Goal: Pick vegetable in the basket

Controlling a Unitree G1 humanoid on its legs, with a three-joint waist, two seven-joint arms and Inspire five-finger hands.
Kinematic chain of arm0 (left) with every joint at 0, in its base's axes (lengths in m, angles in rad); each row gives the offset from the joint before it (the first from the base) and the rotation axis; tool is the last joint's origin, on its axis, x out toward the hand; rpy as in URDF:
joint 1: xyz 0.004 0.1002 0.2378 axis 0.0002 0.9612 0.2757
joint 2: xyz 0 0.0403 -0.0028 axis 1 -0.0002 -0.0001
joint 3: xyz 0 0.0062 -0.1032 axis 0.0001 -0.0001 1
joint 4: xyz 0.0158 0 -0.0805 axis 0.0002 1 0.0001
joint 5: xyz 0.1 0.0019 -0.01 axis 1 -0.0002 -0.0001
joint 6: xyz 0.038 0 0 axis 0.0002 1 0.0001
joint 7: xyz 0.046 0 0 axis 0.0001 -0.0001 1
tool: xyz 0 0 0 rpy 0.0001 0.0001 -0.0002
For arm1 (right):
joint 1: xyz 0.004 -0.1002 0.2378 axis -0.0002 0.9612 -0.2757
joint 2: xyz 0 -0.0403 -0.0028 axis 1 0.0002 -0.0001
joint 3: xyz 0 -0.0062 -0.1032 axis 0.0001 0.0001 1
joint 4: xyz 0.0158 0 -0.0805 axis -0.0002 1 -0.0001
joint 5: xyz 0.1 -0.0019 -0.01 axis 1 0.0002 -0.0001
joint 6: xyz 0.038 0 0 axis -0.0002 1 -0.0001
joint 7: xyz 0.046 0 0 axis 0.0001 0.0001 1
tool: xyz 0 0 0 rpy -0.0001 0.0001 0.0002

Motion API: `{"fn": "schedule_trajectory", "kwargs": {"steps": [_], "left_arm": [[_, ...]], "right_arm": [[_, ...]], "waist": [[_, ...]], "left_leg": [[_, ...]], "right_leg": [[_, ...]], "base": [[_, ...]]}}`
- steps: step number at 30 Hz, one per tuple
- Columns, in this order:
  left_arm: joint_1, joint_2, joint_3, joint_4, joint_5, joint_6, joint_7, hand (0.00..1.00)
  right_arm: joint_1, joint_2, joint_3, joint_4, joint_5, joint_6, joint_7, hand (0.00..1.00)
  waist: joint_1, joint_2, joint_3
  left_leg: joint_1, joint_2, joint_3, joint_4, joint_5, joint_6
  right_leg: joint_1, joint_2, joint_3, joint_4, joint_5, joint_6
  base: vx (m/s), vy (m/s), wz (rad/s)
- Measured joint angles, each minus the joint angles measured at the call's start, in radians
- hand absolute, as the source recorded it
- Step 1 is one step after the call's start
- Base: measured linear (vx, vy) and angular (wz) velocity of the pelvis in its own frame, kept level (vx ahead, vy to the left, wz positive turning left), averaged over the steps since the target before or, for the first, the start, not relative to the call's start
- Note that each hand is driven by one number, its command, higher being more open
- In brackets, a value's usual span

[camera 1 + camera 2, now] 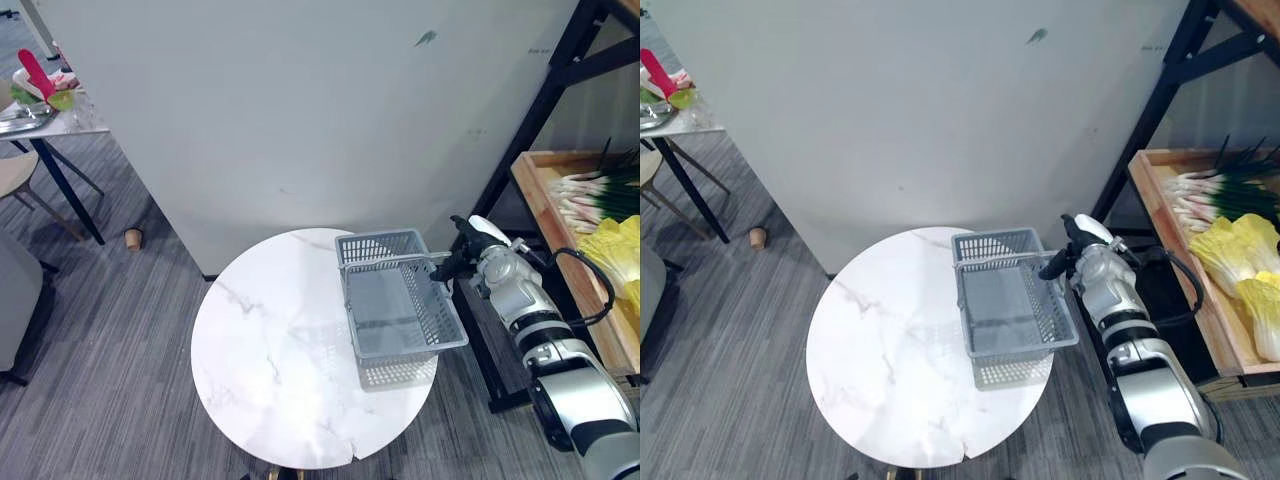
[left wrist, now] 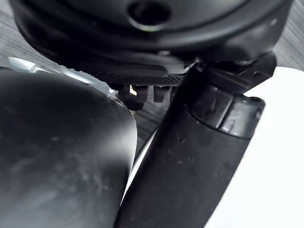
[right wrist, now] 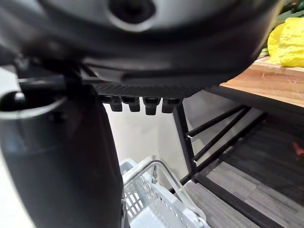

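Left eye view: the vegetables are lying in a wooden crate on a black shelf at the robot's right. The onions are lying at the crate's far end, white ends pointing toward the table, green tops running off to the right. The cabbage, pale yellow, is lying just nearer in the same crate. Both are lying apart from the hands.

The basket, grey plastic mesh, is sitting on the right side of a round white marble table, with its near right corner overhanging the edge. Its handle is crossing the basket near the far end.

The right hand is hanging at the basket's far right corner, between basket and shelf, its dark tip reaching the handle's end. Touching or just short: cannot tell. Spread or closed: cannot tell either. In the right wrist view the basket's rim and handle are showing past the hand, with shelf rails and cabbage beyond.

The left hand is showing close up in the left wrist view; its state cannot be told.

Further out, a white wall is standing behind the table. A small cup is lying on the grey plank floor near the wall's foot. A side table at far left is carrying a pink thing.
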Motion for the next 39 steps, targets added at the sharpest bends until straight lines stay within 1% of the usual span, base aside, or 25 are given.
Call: {"fn": "schedule_trajectory", "kwargs": {"steps": [2, 5, 6, 8, 12, 15, 16, 19, 21, 27, 28, 31, 32, 34, 35, 38, 39], "left_arm": [[-0.027, 0.001, -0.001, -0.002, -0.001, -0.003, -0.008, 1.00], [-0.034, 0.004, -0.023, -0.032, -0.002, -0.007, -0.009, 1.00], [-0.041, 0.009, -0.028, -0.038, -0.002, -0.007, -0.011, 1.00], [-0.053, 0.011, -0.028, -0.039, -0.003, -0.007, -0.013, 1.00], [-0.087, 0.014, -0.028, -0.039, -0.010, -0.007, -0.013, 1.00], [-0.112, 0.016, -0.029, -0.039, -0.025, -0.007, -0.017, 1.00], [-0.126, 0.017, -0.030, -0.040, -0.033, -0.007, -0.021, 1.00], [-0.143, 0.022, -0.030, -0.040, -0.045, -0.007, -0.028, 1.00], [-0.155, 0.030, -0.035, -0.040, -0.045, -0.007, -0.031, 1.00], [-0.160, 0.041, -0.041, -0.046, -0.045, -0.009, -0.036, 1.00], [-0.160, 0.043, -0.041, -0.046, -0.045, -0.014, -0.040, 1.00], [-0.165, 0.043, -0.041, -0.049, -0.045, -0.023, -0.047, 1.00], [-0.171, 0.043, -0.041, -0.049, -0.045, -0.024, -0.047, 1.00], [-0.180, 0.043, -0.044, -0.049, -0.045, -0.029, -0.046, 1.00], [-0.181, 0.055, -0.069, -0.050, -0.046, -0.031, -0.046, 1.00], [-0.183, 0.058, -0.069, -0.050, -0.046, -0.032, -0.046, 1.00], [-0.185, 0.059, -0.070, -0.050, -0.046, -0.033, -0.046, 1.00]], "right_arm": [[-0.053, -0.001, 0.000, -0.004, 0.000, 0.019, -0.004, 1.00], [-0.100, -0.006, 0.008, -0.034, 0.000, 0.035, -0.006, 1.00], [-0.130, -0.015, 0.037, -0.045, 0.001, 0.042, -0.006, 1.00], [-0.151, -0.031, 0.061, -0.066, 0.001, 0.046, -0.006, 1.00], [-0.180, -0.050, 0.089, -0.076, 0.000, 0.046, -0.004, 1.00], [-0.187, -0.071, 0.134, -0.076, 0.000, 0.047, 0.009, 1.00], [-0.192, -0.082, 0.152, -0.076, 0.000, 0.045, 0.020, 1.00], [-0.194, -0.082, 0.162, -0.075, 0.000, 0.043, 0.059, 1.00], [-0.195, -0.085, 0.199, -0.073, 0.001, 0.035, 0.091, 1.00], [-0.204, -0.093, 0.213, -0.067, 0.001, 0.021, 0.092, 1.00], [-0.213, -0.095, 0.229, -0.055, 0.001, 0.020, 0.091, 0.00], [-0.226, -0.095, 0.231, -0.041, 0.000, 0.017, 0.081, 0.00], [-0.238, -0.096, 0.231, -0.040, -0.003, 0.016, 0.083, 0.00], [-0.248, -0.107, 0.238, -0.039, -0.049, 0.008, 0.097, 0.00], [-0.257, -0.130, 0.251, -0.028, -0.151, -0.012, 0.167, 0.00], [-0.257, -0.138, 0.283, -0.007, -0.158, -0.027, 0.194, 0.00], [-0.256, -0.139, 0.288, -0.006, -0.157, -0.044, 0.198, 0.00]], "waist": [[0.008, 0.002, 0.024], [0.017, 0.005, 0.040], [0.017, 0.008, 0.054], [0.018, 0.012, 0.064], [0.022, 0.017, 0.094], [0.031, 0.020, 0.114], [0.035, 0.021, 0.131], [0.038, 0.020, 0.147], [0.039, 0.022, 0.169], [0.044, 0.023, 0.184], [0.044, 0.022, 0.184], [0.044, 0.023, 0.190], [0.044, 0.023, 0.196], [0.045, 0.021, 0.207], [0.051, 0.014, 0.213], [0.052, 0.013, 0.213], [0.051, 0.013, 0.213]], "left_leg": [[-0.015, 0.009, -0.002, 0.000, 0.012, -0.006], [-0.033, 0.024, -0.006, 0.000, 0.019, -0.014], [-0.039, 0.033, -0.006, 0.000, 0.020, -0.017], [-0.054, 0.043, -0.010, 0.000, 0.021, -0.018], [-0.079, 0.059, -0.020, 0.000, 0.025, -0.024], [-0.098, 0.067, -0.019, 0.000, 0.030, -0.026], [-0.103, 0.070, -0.020, 0.000, 0.035, -0.029], [-0.123, 0.073, -0.020, 0.000, 0.043, -0.032], [-0.131, 0.074, -0.020, 0.001, 0.051, -0.032], [-0.140, 0.073, -0.020, 0.001, 0.057, -0.033], [-0.143, 0.073, -0.020, 0.001, 0.058, -0.032], [-0.152, 0.074, -0.020, 0.001, 0.059, -0.028], [-0.155, 0.075, -0.020, 0.001, 0.060, -0.026], [-0.162, 0.075, -0.020, 0.001, 0.061, -0.025], [-0.168, 0.072, -0.017, 0.002, 0.066, -0.027], [-0.163, 0.071, -0.017, 0.005, 0.067, -0.028], [-0.162, 0.072, -0.017, 0.004, 0.067, -0.027]], "right_leg": [[-0.013, 0.010, 0.001, -0.001, 0.008, -0.009], [-0.031, 0.025, 0.003, -0.001, 0.015, -0.018], [-0.036, 0.033, 0.003, -0.001, 0.018, -0.023], [-0.051, 0.044, 0.002, 0.000, 0.022, -0.028], [-0.080, 0.059, 0.000, 0.019, 0.024, -0.032], [-0.108, 0.065, 0.000, 0.033, 0.023, -0.033], [-0.116, 0.067, 0.001, 0.040, 0.023, -0.033], [-0.144, 0.069, 0.002, 0.058, 0.020, -0.037], [-0.164, 0.069, 0.006, 0.083, 0.014, -0.042], [-0.201, 0.062, 0.012, 0.146, -0.015, -0.045], [-0.208, 0.062, 0.013, 0.155, -0.019, -0.045], [-0.225, 0.062, 0.013, 0.171, -0.024, -0.046], [-0.230, 0.062, 0.014, 0.174, -0.027, -0.041], [-0.238, 0.062, 0.015, 0.175, -0.028, -0.041], [-0.251, 0.059, 0.020, 0.193, -0.035, -0.045], [-0.253, 0.058, 0.027, 0.210, -0.046, -0.047], [-0.253, 0.059, 0.028, 0.210, -0.047, -0.048]], "base": [[-0.07, -0.051, 0.00], [-0.07, -0.061, -0.01], [-0.06, -0.048, -0.02], [-0.09, -0.060, 0.01], [-0.07, -0.050, 0.01], [-0.07, -0.048, -0.02], [-0.04, -0.039, -0.01], [-0.01, -0.012, -0.01], [0.00, 0.000, 0.00], [0.00, 0.000, 0.00], [0.00, 0.000, 0.00], [0.00, 0.000, 0.00], [0.00, 0.000, 0.00], [0.04, -0.010, 0.00], [0.12, -0.017, 0.02], [0.08, -0.012, 0.02], [0.00, 0.000, 0.00]]}}
